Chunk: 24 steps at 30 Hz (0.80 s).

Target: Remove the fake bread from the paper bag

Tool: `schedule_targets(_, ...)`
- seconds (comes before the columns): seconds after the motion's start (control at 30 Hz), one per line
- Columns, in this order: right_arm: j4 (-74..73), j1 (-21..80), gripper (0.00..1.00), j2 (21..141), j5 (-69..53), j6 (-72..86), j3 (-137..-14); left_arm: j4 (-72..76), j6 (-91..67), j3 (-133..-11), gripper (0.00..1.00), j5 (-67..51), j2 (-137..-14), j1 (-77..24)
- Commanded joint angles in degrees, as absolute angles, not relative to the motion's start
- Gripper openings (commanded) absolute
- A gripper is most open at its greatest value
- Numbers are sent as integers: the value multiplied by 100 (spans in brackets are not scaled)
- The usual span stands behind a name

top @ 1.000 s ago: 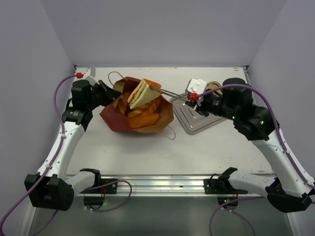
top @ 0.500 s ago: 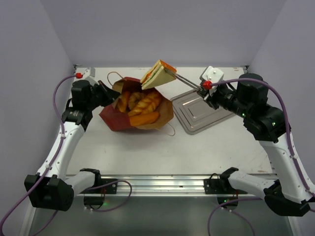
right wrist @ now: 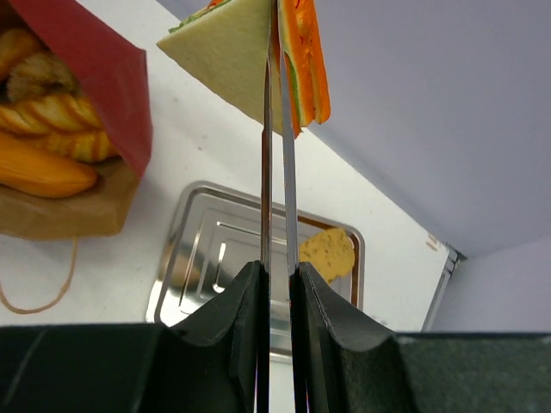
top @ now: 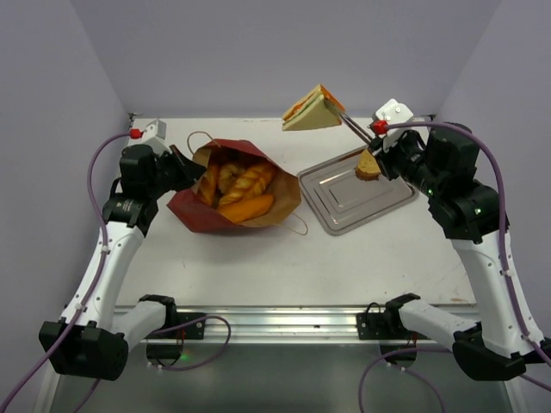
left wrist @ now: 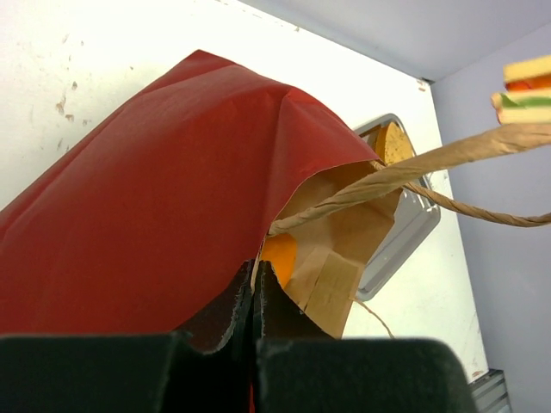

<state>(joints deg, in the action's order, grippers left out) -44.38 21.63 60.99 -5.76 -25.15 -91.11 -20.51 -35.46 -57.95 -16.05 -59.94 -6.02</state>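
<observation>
The red paper bag (top: 225, 188) lies open on the table with orange-golden rolls and a braided loaf (top: 243, 185) inside. My left gripper (top: 176, 165) is shut on the bag's rim (left wrist: 258, 258) and holds it. My right gripper (top: 376, 146) is shut on metal tongs (right wrist: 275, 172), which pinch the triangular sandwich (top: 312, 109) high in the air, above and beyond the steel tray's far left corner. A brown slice (top: 368, 163) lies at the tray's far end, also seen in the right wrist view (right wrist: 327, 251).
The rectangular steel tray (top: 349, 198) lies right of the bag. The bag's string handle (top: 297, 228) trails on the table toward the tray. Purple walls close in the back and both sides.
My right arm has lifted the sandwich out of the bag with the tongs and carried it up and to the right. The left gripper keeps its hold on the bag.
</observation>
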Motion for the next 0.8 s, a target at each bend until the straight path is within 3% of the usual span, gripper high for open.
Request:
schedule_targets(0.0, -3903, 1750, 2, 6047, -773, -2312, -8738, -2083, -3085, -5792, 0, -1643, -5766, -589)
schedule_targets(0.27, -3814, 915, 2, 6100, -1423, -2189, -7692, -2153, -2760, -5713, 0, -1687, -5643, -589)
schedule_targets(0.77, -3806, 677, 2, 6459, -1644, -2294, -6417, -2215, -2514, -5555, 0, -1688, -5449, -580)
